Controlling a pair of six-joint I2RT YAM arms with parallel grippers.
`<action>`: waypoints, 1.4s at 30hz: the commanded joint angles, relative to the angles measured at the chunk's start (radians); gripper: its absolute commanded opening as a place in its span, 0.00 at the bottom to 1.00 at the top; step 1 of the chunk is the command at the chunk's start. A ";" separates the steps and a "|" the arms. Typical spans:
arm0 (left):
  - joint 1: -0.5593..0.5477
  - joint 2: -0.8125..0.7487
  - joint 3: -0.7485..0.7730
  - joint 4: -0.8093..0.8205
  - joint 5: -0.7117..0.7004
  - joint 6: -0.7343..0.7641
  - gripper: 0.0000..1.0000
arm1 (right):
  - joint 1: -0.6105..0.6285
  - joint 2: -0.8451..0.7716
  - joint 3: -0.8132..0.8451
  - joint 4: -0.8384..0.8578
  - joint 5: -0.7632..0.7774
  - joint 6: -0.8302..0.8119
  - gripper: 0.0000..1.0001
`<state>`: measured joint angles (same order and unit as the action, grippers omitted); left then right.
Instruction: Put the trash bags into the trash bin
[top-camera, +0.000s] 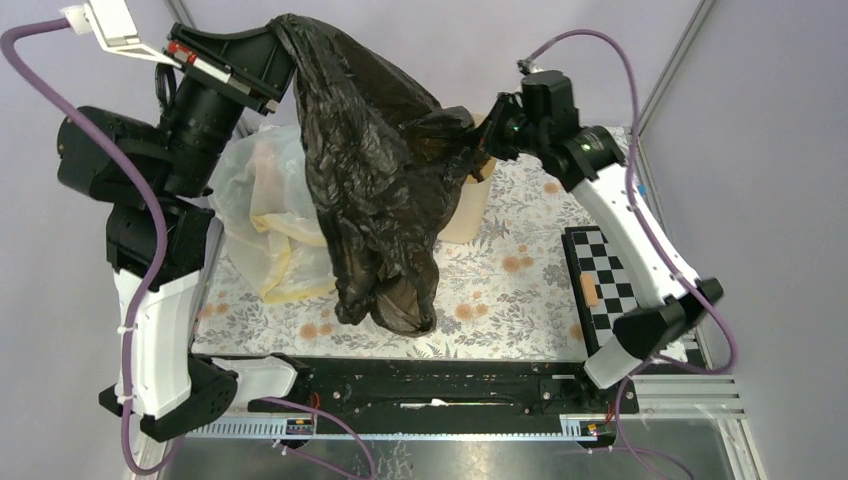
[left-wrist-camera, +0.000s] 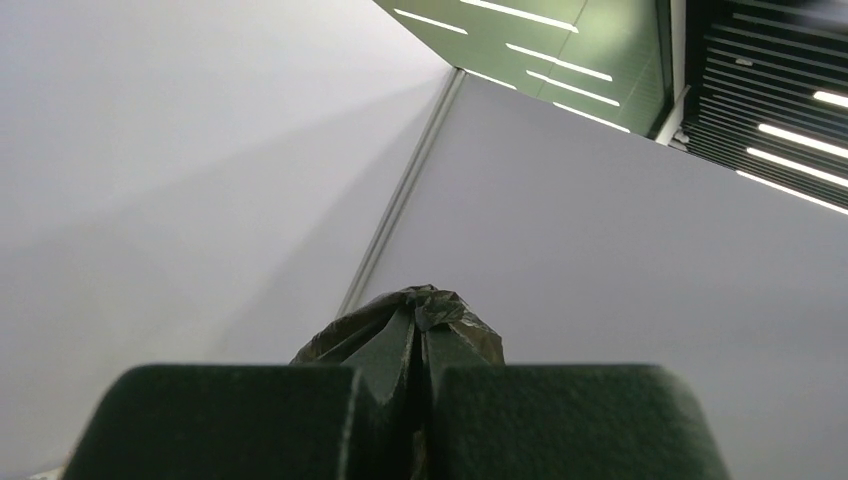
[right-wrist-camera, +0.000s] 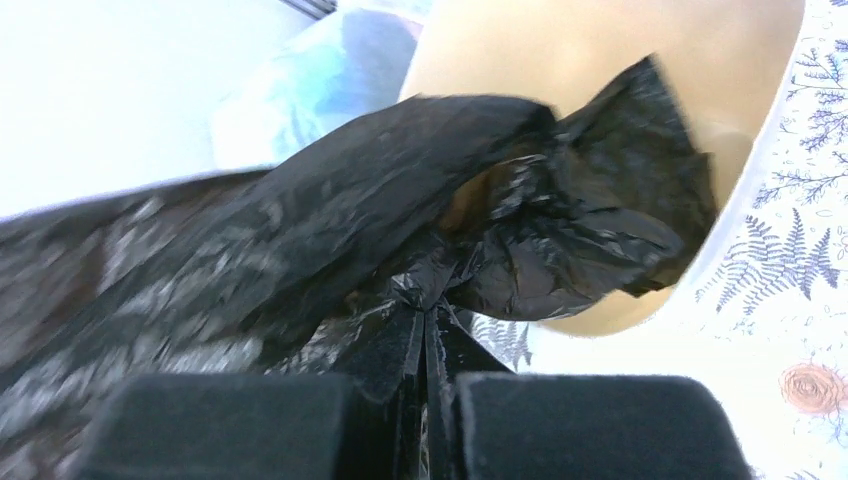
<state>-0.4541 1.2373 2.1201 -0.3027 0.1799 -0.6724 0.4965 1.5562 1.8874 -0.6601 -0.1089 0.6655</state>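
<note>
Desk (top-camera: 500, 300), covered with a floral cloth. The trash bag (top-camera: 380, 180) of black crinkled film is the largest object. It is slung between both grippers above the desk's middle, and its lowest fold sags towards the near edge; contact with the cloth cannot be determined. A translucent bag (top-camera: 255, 190) lies by the left edge, partly behind the black film. The trash bin (top-camera: 465, 215), cream, stands near the far edge right of centre and is largely hidden. In the right wrist view a crumpled fold overlaps the bin's wall, but whether it lies inside cannot be told. A checkerboard panel (top-camera: 600, 275) lies along the right edge.

Left gripper (left-wrist-camera: 420, 400): clenched on a bunched tip of the bag, held high over the far left corner. Right gripper (right-wrist-camera: 430, 380): clamped on the film just beside the bin.
</note>
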 joint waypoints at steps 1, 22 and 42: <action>0.005 0.081 0.079 -0.007 -0.061 0.041 0.00 | -0.010 0.139 0.094 0.009 0.029 -0.028 0.00; 0.011 0.204 -0.060 0.009 -0.220 0.147 0.00 | -0.046 0.133 0.053 0.182 -0.071 -0.407 0.73; 0.022 0.326 -0.023 0.055 -0.159 0.114 0.00 | 0.020 -0.290 -0.110 0.112 -0.528 -0.643 1.00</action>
<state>-0.4374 1.5494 2.0605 -0.3187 -0.0151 -0.5404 0.4633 1.2675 1.7897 -0.5205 -0.5522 0.1066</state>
